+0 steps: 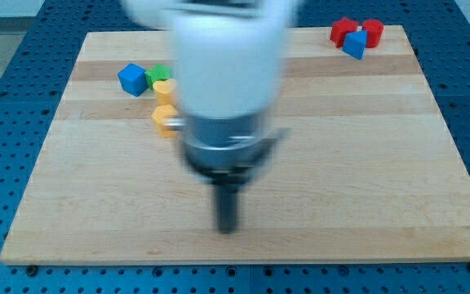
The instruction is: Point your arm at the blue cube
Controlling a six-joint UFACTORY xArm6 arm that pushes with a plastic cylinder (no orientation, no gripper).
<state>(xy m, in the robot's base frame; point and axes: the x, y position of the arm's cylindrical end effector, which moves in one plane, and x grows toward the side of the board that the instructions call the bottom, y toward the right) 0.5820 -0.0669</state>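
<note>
The blue cube (pixel 133 79) sits on the wooden board (pixel 365 163) near the view's top left. A green block (pixel 158 75) touches its right side. My tip (pixel 228 229) is at the end of the dark rod, near the view's bottom centre, well below and to the right of the blue cube. The blurred white arm body (pixel 227 73) hides the board's upper middle.
Two yellow blocks (pixel 164 91) (pixel 166 119) lie just right of the blue cube, partly hidden by the arm. At the view's top right, a red block (pixel 343 31), a red cylinder (pixel 373 31) and a second blue block (pixel 354 44) cluster together.
</note>
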